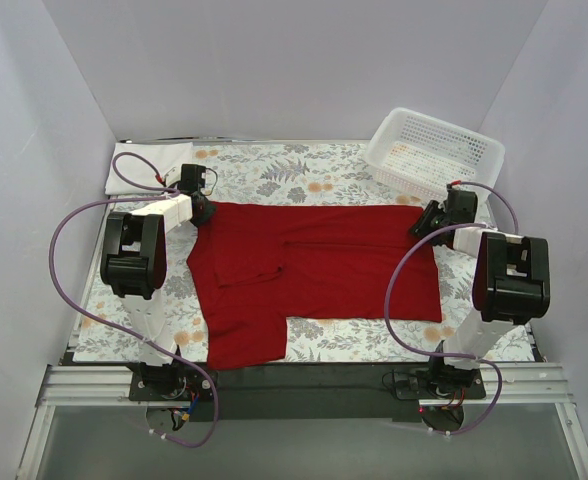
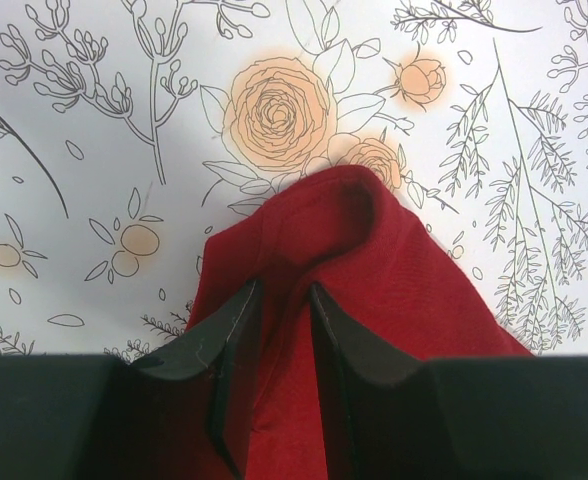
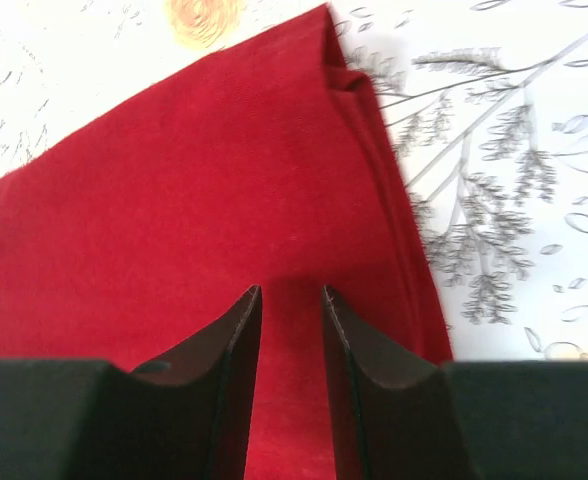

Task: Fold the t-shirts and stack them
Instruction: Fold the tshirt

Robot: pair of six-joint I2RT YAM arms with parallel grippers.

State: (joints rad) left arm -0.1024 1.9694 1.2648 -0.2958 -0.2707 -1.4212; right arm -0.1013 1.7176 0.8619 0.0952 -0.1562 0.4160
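Note:
The deep red t-shirt [image 1: 324,270] lies spread on the floral table cover, with a sleeve part hanging toward the near left. My left gripper [image 1: 202,208] is at the shirt's back-left corner. In the left wrist view the jaws [image 2: 279,288] stand narrow, with a raised ridge of red cloth [image 2: 374,240] between them. My right gripper [image 1: 426,222] is at the back-right corner. Its jaws [image 3: 291,290] stand narrow over the red cloth [image 3: 174,180], near the folded edge. The white folded t-shirt [image 1: 146,165] lies flat at the back left.
A white plastic mesh basket [image 1: 454,125] stands tilted at the back right, just behind the right gripper. The floral cover [image 1: 304,170] shows bare behind the shirt. White walls close in three sides. A metal rail runs along the near edge.

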